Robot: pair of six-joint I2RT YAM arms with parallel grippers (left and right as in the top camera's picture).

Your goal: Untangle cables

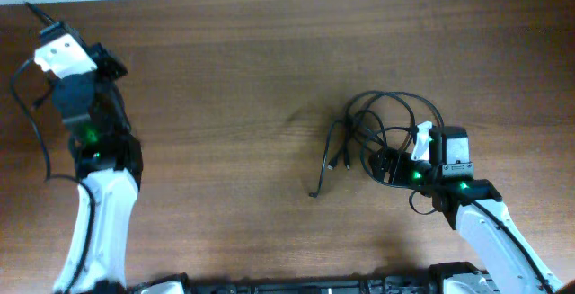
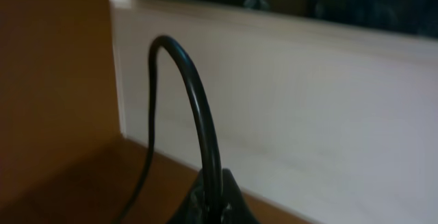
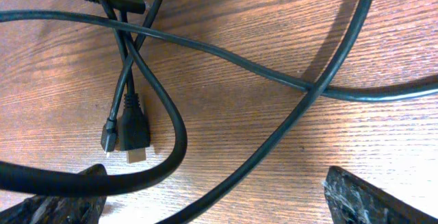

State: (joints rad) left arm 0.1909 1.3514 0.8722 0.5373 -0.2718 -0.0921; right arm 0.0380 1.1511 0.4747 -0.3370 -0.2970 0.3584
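Note:
The cables [image 1: 395, 123] are a tangle of thin black cords on the wooden table at centre right. Three loose ends with plugs [image 1: 334, 159] trail out to the left. My right gripper [image 1: 388, 164] is open and sits low over the tangle's near side. In the right wrist view its fingers [image 3: 219, 203] straddle two cords, and a flat plug [image 3: 135, 131] and a smaller one lie just ahead. My left gripper [image 1: 49, 35] is far off at the table's back left corner. Its jaws [image 2: 213, 200] look shut, with a black cable held between them, arching up.
A white wall [image 2: 308, 101] rises behind the table's back edge, close in front of the left gripper. Thick black arm wires [image 1: 31, 123] loop beside the left arm. Bare wood [image 1: 225, 123] lies between the two arms.

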